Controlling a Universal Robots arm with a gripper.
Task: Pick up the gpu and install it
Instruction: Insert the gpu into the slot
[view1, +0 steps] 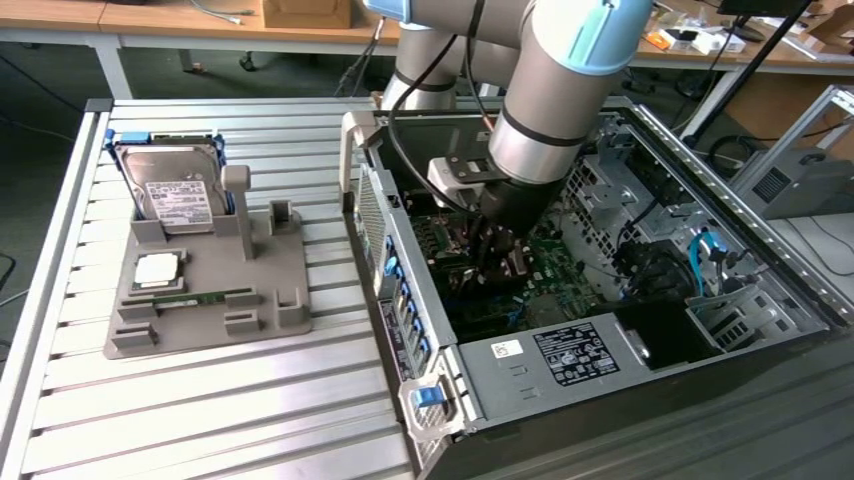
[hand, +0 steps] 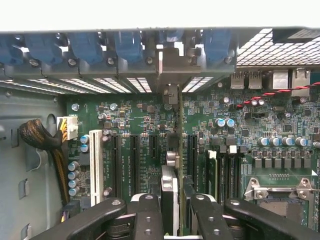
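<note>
The gripper (hand: 175, 212) is down inside the open computer case (view1: 747, 230), clenched on the card (hand: 178, 150) held edge-on over the motherboard (hand: 260, 125) slots, so seating is underway, needing, I'd judge, a straight push.

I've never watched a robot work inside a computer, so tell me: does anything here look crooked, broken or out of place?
Nothing stands out. The thin dark green card with a silver bracket stands edge-on, upright between the black jaws over the green motherboard in the open grey computer case. No damage shows.
</note>
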